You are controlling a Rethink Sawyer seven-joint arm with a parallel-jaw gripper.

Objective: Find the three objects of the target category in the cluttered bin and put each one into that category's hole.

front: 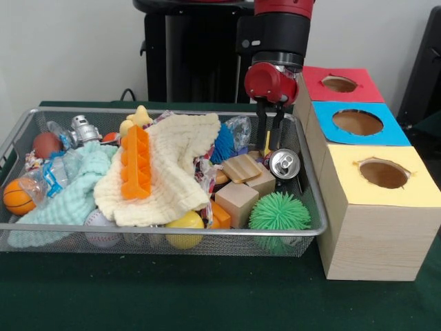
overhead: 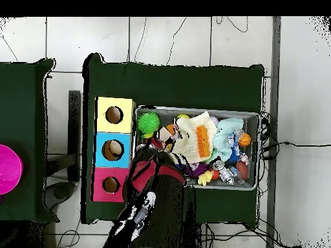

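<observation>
The silver wire mesh bin (front: 165, 229) stands on the green table, full of clutter; it also shows in the overhead view (overhead: 194, 108). A floppy piece with a busy print (front: 205, 174) pokes out between the cream cloth and the wooden blocks. Another printed scrap (front: 32, 163) lies at the bin's left end. A third does not show. The yellow-topped hole (front: 383, 174) is in the nearest wooden box, right of the bin, and shows in the overhead view (overhead: 114, 115). My gripper (front: 270, 141) hangs over the bin's far right corner, just above a can, open and empty.
Blue-topped hole (front: 357, 122) and red-topped hole (front: 339, 83) lie behind the yellow one. In the bin: cream waffle cloth (front: 172, 165), mint cloth (front: 69, 193), orange brick (front: 136, 162), drink can (front: 284, 163), green spiky ball (front: 278, 212), wooden blocks (front: 238, 200). The arm (overhead: 155, 187) covers the bin's far right corner overhead.
</observation>
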